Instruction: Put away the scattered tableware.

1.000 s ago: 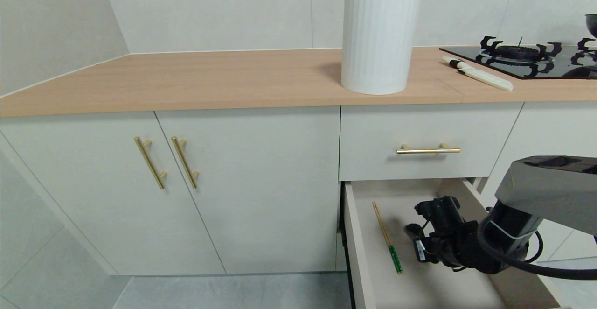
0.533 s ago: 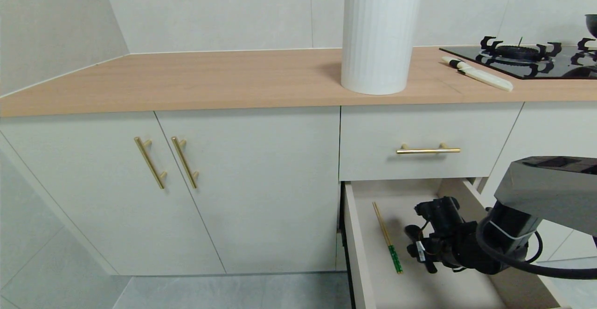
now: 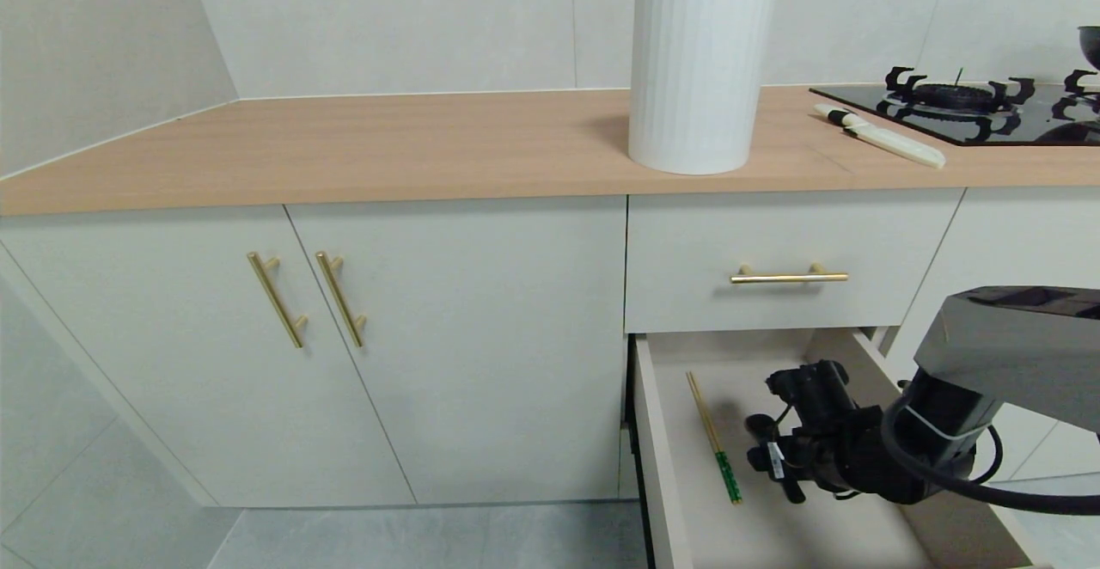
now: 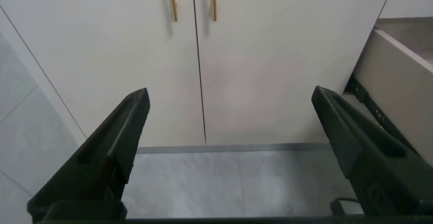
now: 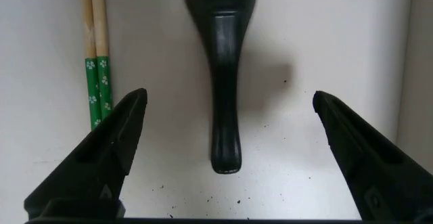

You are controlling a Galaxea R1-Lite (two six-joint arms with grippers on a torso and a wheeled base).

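The lower drawer (image 3: 657,457) stands pulled out. My right gripper (image 3: 778,466) hangs inside it, open. A black spoon (image 5: 225,82) lies on the drawer floor straight below, between the spread fingers (image 5: 115,149) and touching neither. In the head view the spoon's bowl (image 3: 756,423) shows just behind the gripper. A pair of wooden chopsticks with green ends (image 3: 713,440) lies along the drawer's left side, the chopsticks (image 5: 95,55) well apart from the spoon. My left gripper (image 4: 229,95) is open and holds nothing, low before the cabinet doors (image 4: 199,61).
On the wooden counter (image 3: 387,143) stand a tall white ribbed cylinder (image 3: 703,66) and, to its right, a white knife (image 3: 876,135) beside the black gas hob (image 3: 971,109). The upper drawer with its gold handle (image 3: 789,277) is closed above the open one.
The right gripper is now open, where a second ago it was nearly closed. The gripper has stayed at the same height. The chopsticks lie as before.
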